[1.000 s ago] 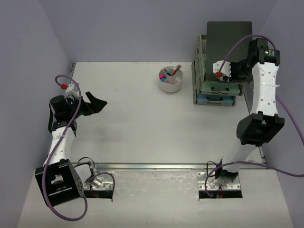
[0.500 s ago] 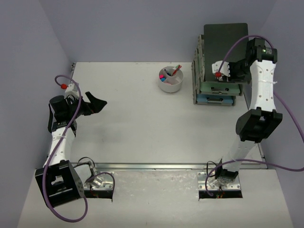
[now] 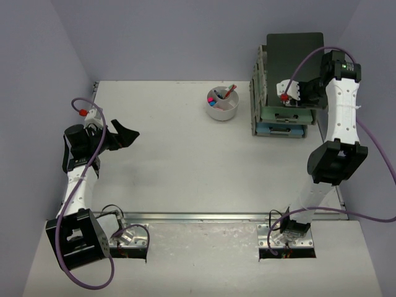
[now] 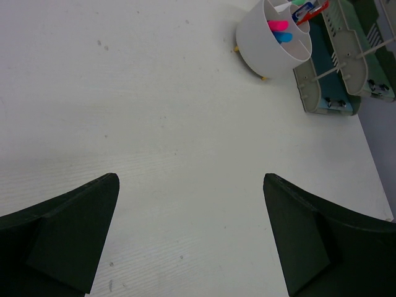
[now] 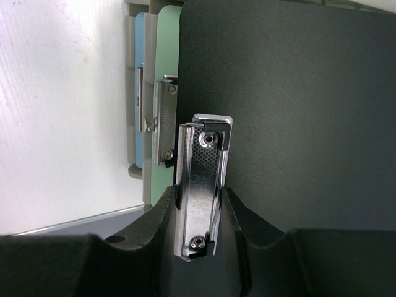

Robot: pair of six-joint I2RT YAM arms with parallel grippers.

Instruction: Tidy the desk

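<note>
The white desk (image 3: pixel 179 154) has little on it. My right gripper (image 3: pixel 303 93) is at the back right, shut on the metal clip (image 5: pixel 201 185) of a black clipboard (image 3: pixel 294 52). It holds the board flat over the grey stacked trays (image 3: pixel 257 93). In the right wrist view the gripper (image 5: pixel 199 195) has a finger on each side of the clip, and the black clipboard (image 5: pixel 297 111) fills the right part of the frame. My left gripper (image 3: pixel 127 135) is open and empty above the desk's left side, its jaws wide apart (image 4: pixel 190 178) over bare desk (image 4: pixel 173 111).
A white round organizer cup (image 3: pixel 223 104) with pink, blue and red items stands left of the trays; it also shows in the left wrist view (image 4: pixel 270 40). A green clipboard (image 5: pixel 167 74) and a blue clipboard (image 5: pixel 141 62) lie in lower tray levels. Lilac walls enclose the desk.
My right arm has lowered the black clipboard slightly over the trays. The left arm has not moved.
</note>
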